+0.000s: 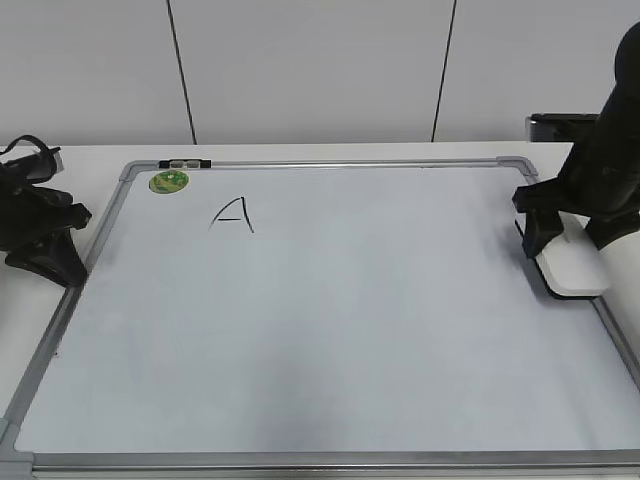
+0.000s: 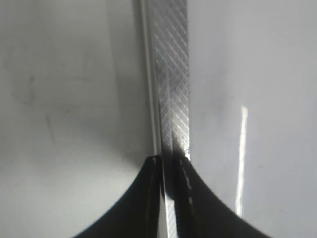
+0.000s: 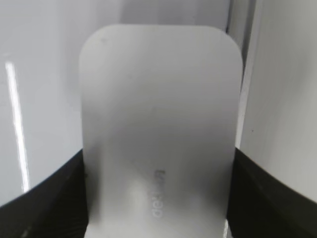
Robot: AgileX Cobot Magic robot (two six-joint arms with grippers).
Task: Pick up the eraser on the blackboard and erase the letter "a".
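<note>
The white eraser [image 1: 572, 272] lies flat at the right edge of the blackboard [image 1: 350, 330]. My right gripper [image 1: 566, 240] straddles it, one black finger against each long side. In the right wrist view the eraser [image 3: 158, 124] fills the space between the jaws [image 3: 158, 198], its grey lettering facing up. A black angular capital "A" [image 1: 232, 214] is written at the upper left of the board. No lowercase "a" shows on the board. My left gripper [image 1: 45, 260] rests shut and empty beside the board's left frame [image 2: 171, 74], its tips [image 2: 168, 163] over the metal strip.
A round green sticker [image 1: 168, 181] sits in the board's top-left corner, with a small black and silver clip [image 1: 185, 162] on the top frame. The board lies on a white table [image 1: 300, 150] against a white panelled wall. A dark device [image 1: 560, 125] is part of the right arm.
</note>
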